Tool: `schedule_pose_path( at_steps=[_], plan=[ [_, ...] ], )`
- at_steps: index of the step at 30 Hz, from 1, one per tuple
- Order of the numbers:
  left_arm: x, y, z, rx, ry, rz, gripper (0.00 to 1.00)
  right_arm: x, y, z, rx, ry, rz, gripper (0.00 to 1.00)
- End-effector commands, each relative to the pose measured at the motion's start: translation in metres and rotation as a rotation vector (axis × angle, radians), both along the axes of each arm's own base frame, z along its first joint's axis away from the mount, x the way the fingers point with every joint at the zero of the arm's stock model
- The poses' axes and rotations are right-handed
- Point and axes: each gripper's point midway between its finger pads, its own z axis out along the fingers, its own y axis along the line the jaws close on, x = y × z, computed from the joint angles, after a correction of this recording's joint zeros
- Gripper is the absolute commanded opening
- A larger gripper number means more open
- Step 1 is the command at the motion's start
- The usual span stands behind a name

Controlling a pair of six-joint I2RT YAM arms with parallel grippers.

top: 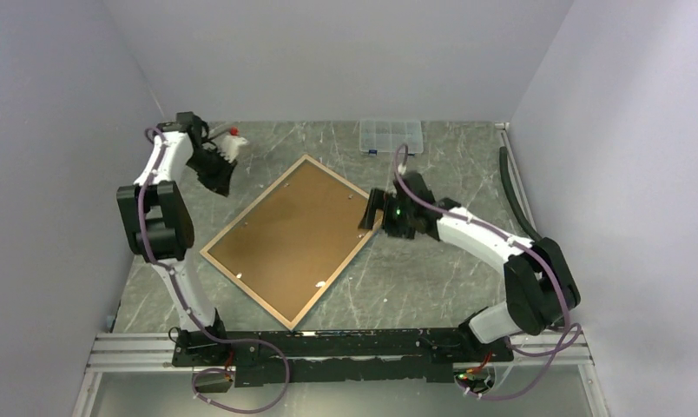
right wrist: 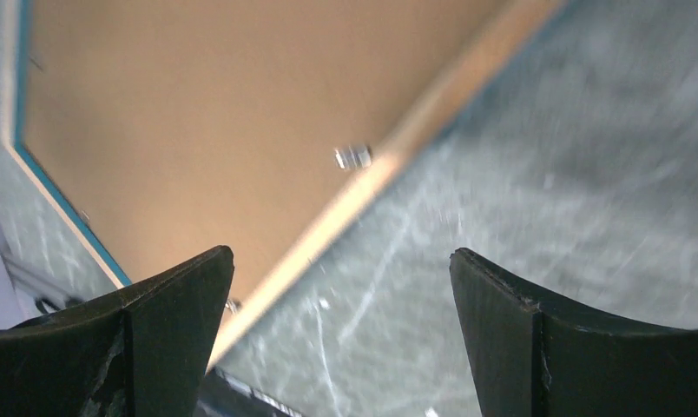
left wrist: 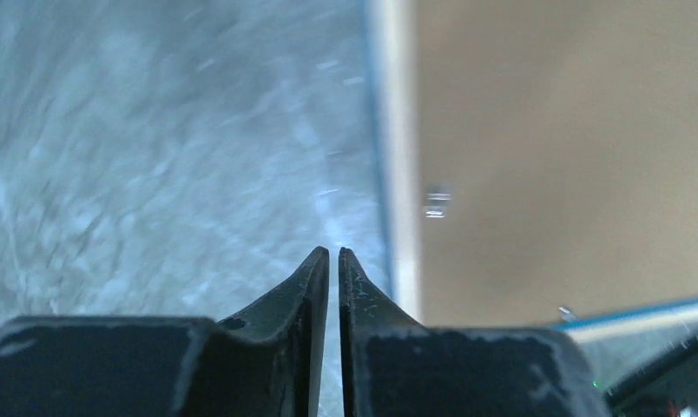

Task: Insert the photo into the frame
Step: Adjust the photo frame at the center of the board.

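Soft, even light with faint shadows; the top view is sharp, but the 2 wrist views blur table [left wrist: 154,130] and frame [left wrist: 404,174].

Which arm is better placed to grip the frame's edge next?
Right, likely: right fingers are wide open at the frame's right edge; left fingers are nearly closed over the table beside it.

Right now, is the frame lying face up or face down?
Face down: the frame lies flat with its brown backing and small metal clips facing up.

Tan frame [left wrist: 404,130] with blue edge, brown backing board [top: 289,234], grey white-veined table [top: 398,287].
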Motion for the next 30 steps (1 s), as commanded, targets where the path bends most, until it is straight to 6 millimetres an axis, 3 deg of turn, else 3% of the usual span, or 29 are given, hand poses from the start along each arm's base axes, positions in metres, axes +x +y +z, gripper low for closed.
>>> schedule_pose_path(
  at_steps=[1,4,7,12,16,19,25,30],
  plan=[
    [0.023,0.057,-0.029,0.052,0.057,0.333,0.11,-0.035,0.013,-0.013,0.134,0.066,0.007,1.0],
    [0.012,0.077,-0.055,0.113,0.09,0.365,0.08,-0.047,0.019,-0.019,0.203,0.095,0.019,1.0],
    [-0.009,0.073,-0.072,0.1,0.145,0.329,0.07,-0.055,0.032,-0.021,0.297,0.129,0.04,1.0],
    [-0.052,0.038,-0.086,0.084,0.261,0.26,0.1,-0.054,0.048,-0.023,0.386,0.163,0.063,1.0],
    [-0.076,0.003,-0.088,0.068,0.295,0.194,0.13,-0.046,0.043,-0.03,0.334,0.167,0.044,1.0],
    [-0.09,-0.029,-0.088,0.028,0.331,0.143,0.14,-0.033,0.023,-0.033,0.301,0.154,0.0,1.0],
    [-0.114,-0.093,-0.085,-0.048,0.377,0.021,0.14,-0.011,-0.057,-0.028,0.26,0.111,-0.167,1.0],
    [-0.117,-0.122,-0.071,-0.123,0.389,0.005,0.18,-0.008,-0.096,-0.011,0.101,0.053,-0.251,1.0]
  ],
)
